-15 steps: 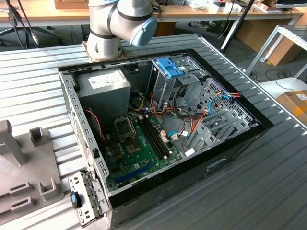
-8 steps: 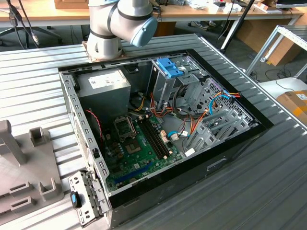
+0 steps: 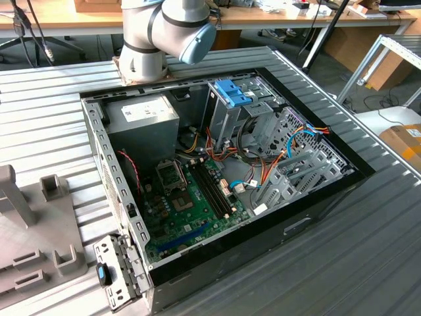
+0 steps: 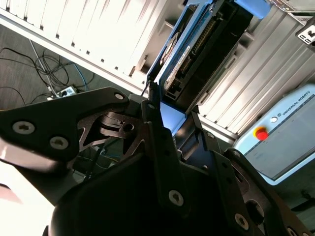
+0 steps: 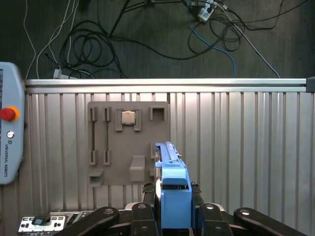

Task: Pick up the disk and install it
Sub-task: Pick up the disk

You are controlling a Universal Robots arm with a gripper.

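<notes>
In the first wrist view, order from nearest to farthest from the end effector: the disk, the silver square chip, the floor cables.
1. The black disk with blue plastic rails: clamped in the end effector.
2. The small silver square chip: in the grey slotted plate.
3. The black cables: on the floor, beyond the ribbed metal table.

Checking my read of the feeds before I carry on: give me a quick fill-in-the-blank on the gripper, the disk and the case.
1. The gripper is ___ on the disk.
2. The disk's plastic rail is coloured ___.
3. In the exterior view the computer case lies with its side ___, the motherboard showing.
4. In the first wrist view the round button on the pendant is ___.
Missing words: shut; blue; open; red.
</notes>
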